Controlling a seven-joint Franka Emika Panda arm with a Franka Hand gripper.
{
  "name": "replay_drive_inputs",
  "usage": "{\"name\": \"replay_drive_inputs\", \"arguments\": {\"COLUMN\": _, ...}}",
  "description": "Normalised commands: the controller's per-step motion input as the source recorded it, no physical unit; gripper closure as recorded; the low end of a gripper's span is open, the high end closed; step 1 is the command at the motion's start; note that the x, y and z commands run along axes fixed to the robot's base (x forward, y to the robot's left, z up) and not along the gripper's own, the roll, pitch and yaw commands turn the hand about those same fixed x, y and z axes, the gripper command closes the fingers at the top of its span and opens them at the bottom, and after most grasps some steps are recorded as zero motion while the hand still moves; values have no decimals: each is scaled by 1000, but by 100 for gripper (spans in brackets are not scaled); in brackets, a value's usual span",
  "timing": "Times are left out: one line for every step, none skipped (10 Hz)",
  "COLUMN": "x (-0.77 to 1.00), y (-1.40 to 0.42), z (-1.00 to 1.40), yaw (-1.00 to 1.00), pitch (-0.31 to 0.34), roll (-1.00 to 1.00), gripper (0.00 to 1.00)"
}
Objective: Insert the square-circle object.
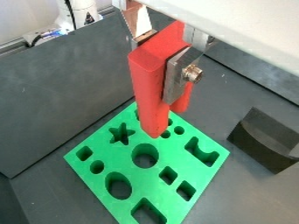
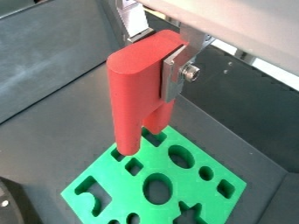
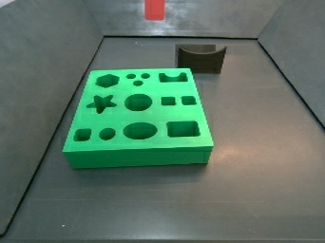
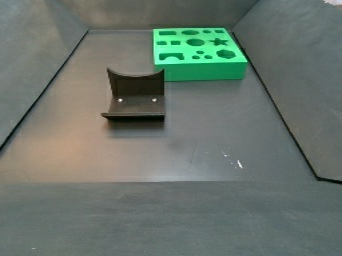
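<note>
Gripping the square-circle object (image 1: 153, 83) high above the green board (image 3: 137, 142), the gripper (image 1: 173, 79) risks jamming it against a mismatched hole's rim.

Gripper (image 1: 163, 77) body cut off by frame edge in both wrist views; far finger hidden behind red peg (image 1: 153, 87). Side view above green board (image 3: 140, 119): only the peg's lower end shows, gripper out of frame. Peg hides board holes beneath it.

Matt red peg (image 1: 156, 83); green board (image 3: 140, 116) — seemingly smooth plastic.
</note>
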Motion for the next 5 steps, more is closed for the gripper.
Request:
{"name": "replay_drive_inputs", "arguments": {"x": -400, "y": -291, "z": -317, "yaw": -251, "pitch": 73, "roll": -376, "gripper": 100}}
{"name": "replay_drive_inputs", "arguments": {"x": -406, "y": -300, "z": -317, "yaw": -240, "pitch": 74, "roll": -376, "gripper": 100}}
{"name": "replay_drive_inputs", "arguments": {"x": -409, "y": -280, "z": -340, "yaw": -271, "pitch": 51, "roll": -369, "gripper": 100}}
{"name": "replay_drive_inputs", "arguments": {"x": -460, "y": -154, "z": -497, "yaw": -417, "pitch": 0, "roll": -314, "gripper": 100}}
{"name": "replay_drive_inputs", "arguments": {"x": 0, "y": -103, "z": -420, "yaw": -991, "pitch": -6, "roll": 0, "gripper": 100}}
